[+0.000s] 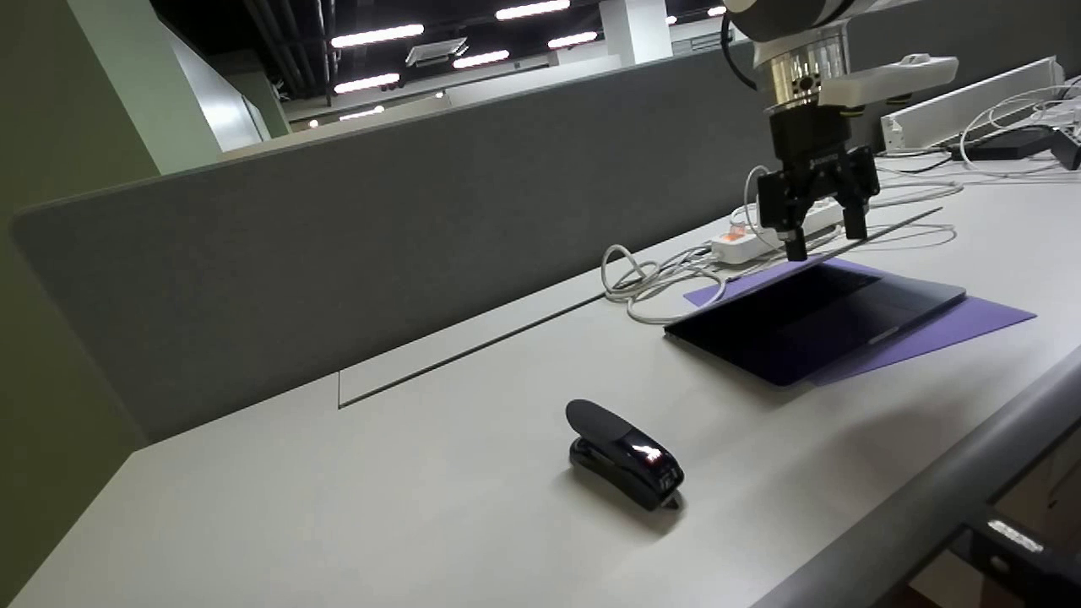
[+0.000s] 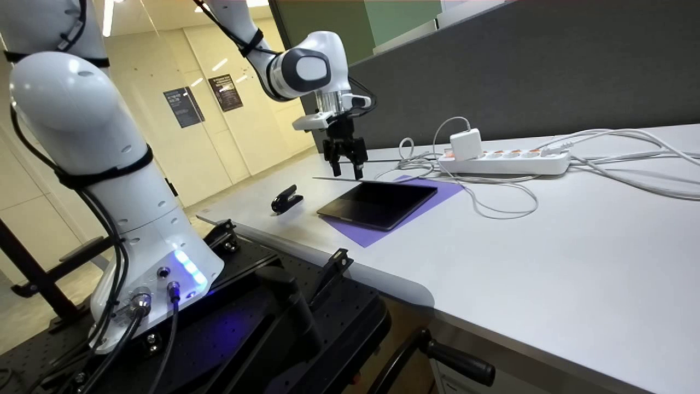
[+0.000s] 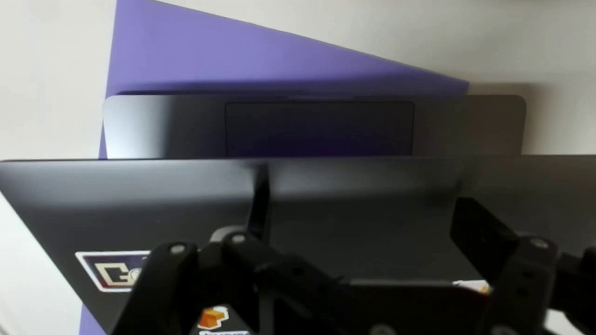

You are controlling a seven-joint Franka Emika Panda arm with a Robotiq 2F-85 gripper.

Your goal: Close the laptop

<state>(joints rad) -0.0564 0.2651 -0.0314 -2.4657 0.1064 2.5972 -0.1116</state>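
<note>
The laptop (image 1: 844, 325) is dark grey and lies on a purple sheet, partly open; it also shows in an exterior view (image 2: 377, 205). In the wrist view, the laptop's lid (image 3: 363, 228) slants across the picture with stickers on its outer face. The front of its base and trackpad show beyond the lid's edge; the keyboard is hidden there. My gripper (image 1: 823, 236) is open and empty, fingers pointing down just above the lid; it also shows in an exterior view (image 2: 346, 171). In the wrist view, the gripper's fingers (image 3: 364, 195) are spread over the lid's outer face. I cannot tell whether they touch it.
A small black stapler (image 1: 625, 456) sits on the desk beside the laptop. The purple sheet (image 2: 366, 235) sticks out from under the laptop. A white power strip (image 2: 508, 164) with loose cables lies behind it. A grey partition (image 1: 422, 236) runs along the desk's back.
</note>
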